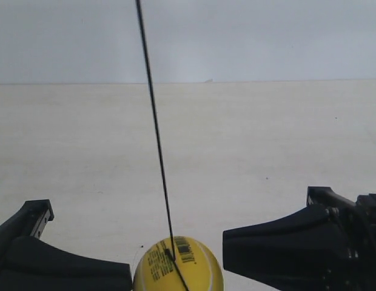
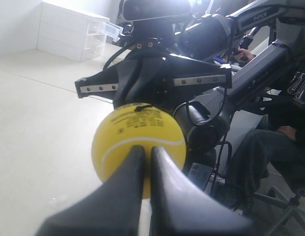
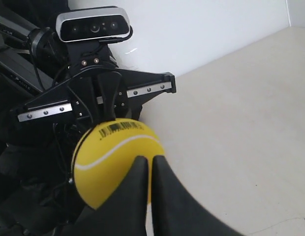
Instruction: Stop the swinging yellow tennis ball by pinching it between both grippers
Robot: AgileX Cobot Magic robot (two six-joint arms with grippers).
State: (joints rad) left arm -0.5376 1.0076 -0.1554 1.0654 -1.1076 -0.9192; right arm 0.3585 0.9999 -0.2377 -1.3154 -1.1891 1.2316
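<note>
Two black grippers closed in on the yellow ball from opposite sides, well above the pale desk. In the exterior view the ball hung at the bottom edge on a thin black cord that ran up out of the picture, slightly tilted. Its barcode faced the camera. The gripper at the exterior view's left appeared to meet the ball's side. The gripper at the exterior view's right stood at the ball's other side, touching it or just short of it; we could not tell which.

From the left wrist, we saw the left gripper with its fingers drawn narrow, only a thin slit between them, and the tips set against the ball below its white seam. The other arm's black gripper body loomed right behind the ball. Beyond it a seated person and white drawers showed.

From the right wrist, the right gripper was equally narrow, with its tips on the ball. A camera sat atop the arm facing it.
</note>
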